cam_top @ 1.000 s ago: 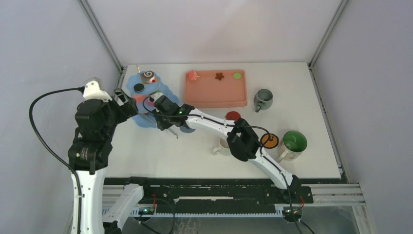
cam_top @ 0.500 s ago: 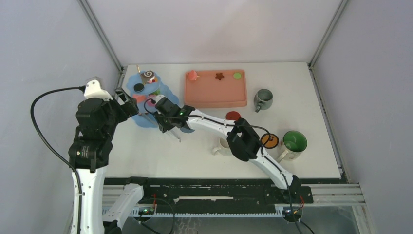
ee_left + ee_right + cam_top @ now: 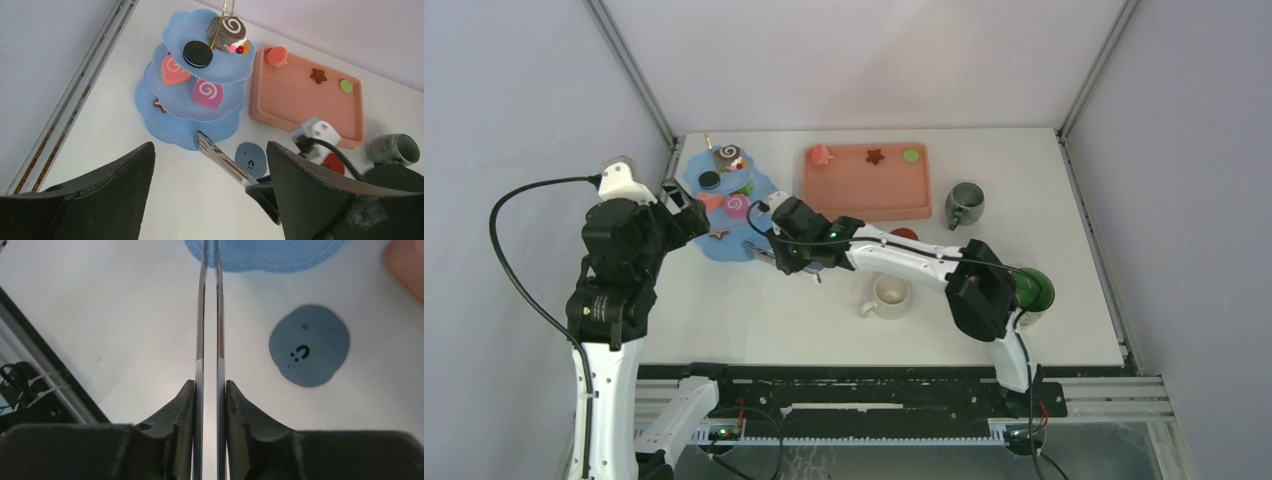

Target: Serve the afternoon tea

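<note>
The blue dessert tower (image 3: pixel 724 243) stands at the far left and also shows in the left wrist view (image 3: pixel 175 127). It carries a brown swirl roll (image 3: pixel 226 31), a black cookie (image 3: pixel 198 54) and two pink swirl rolls (image 3: pixel 172 70) (image 3: pixel 206 93). My right gripper (image 3: pixel 210 385) (image 3: pixel 792 258) is shut on the metal tongs (image 3: pixel 210 305) (image 3: pixel 220 157), whose empty tips reach the tower's bottom edge. My left gripper (image 3: pixel 210 150) is open and empty, above the table near the tower. The cream mug (image 3: pixel 890 295), grey mug (image 3: pixel 965 203) and green mug (image 3: pixel 1029 288) stand to the right.
The salmon tray (image 3: pixel 864 190) behind holds a pink pastry (image 3: pixel 821 155), a brown star (image 3: pixel 875 156) and a green disc (image 3: pixel 911 155). A blue coaster (image 3: pixel 309 345) lies beside the tongs and a red coaster (image 3: pixel 904 235) beyond it. The cage walls stand close on the left.
My right arm has drawn back to the right with the tongs, off the tower's tiers. A pink swirl roll now shows uncovered on the tower. The left arm has barely moved.
</note>
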`<action>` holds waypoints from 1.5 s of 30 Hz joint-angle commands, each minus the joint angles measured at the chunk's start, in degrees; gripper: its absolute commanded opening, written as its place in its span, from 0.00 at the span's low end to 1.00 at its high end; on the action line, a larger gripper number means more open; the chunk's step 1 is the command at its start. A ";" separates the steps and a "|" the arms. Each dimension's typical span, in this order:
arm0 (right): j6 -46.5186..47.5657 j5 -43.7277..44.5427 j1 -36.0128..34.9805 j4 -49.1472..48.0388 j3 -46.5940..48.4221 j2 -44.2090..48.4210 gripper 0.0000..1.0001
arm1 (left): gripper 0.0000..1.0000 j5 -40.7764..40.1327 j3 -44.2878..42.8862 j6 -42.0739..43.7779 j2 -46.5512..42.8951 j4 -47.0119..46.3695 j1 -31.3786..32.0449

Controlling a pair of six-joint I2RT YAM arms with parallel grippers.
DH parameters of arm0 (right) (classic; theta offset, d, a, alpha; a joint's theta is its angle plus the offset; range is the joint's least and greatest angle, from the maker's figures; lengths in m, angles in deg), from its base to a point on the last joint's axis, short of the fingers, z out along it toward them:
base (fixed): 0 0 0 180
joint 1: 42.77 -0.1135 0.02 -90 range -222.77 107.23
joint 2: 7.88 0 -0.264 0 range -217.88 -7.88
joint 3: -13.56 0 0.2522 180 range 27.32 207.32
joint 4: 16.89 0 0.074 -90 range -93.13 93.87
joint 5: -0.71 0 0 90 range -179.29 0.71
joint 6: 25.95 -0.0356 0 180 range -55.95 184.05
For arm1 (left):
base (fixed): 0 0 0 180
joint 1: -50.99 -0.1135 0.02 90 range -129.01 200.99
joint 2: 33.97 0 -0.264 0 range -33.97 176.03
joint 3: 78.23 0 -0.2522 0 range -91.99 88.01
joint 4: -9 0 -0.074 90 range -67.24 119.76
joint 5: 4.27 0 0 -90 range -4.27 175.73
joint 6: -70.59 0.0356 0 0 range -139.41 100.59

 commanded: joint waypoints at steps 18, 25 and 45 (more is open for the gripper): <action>-0.05 6.80 17.36 -9.67 -20.30 23.09 0.16 | 0.86 0.72 -1.69 -0.38 0.43 -2.43 -0.45; -1.33 5.50 22.01 -5.80 -7.93 14.26 0.28 | 0.86 0.88 -1.86 -0.82 1.04 -2.60 -0.38; -11.22 0.87 26.61 -1.91 17.56 -6.28 0.42 | 0.86 -0.10 -1.49 -0.23 2.46 -3.12 -0.46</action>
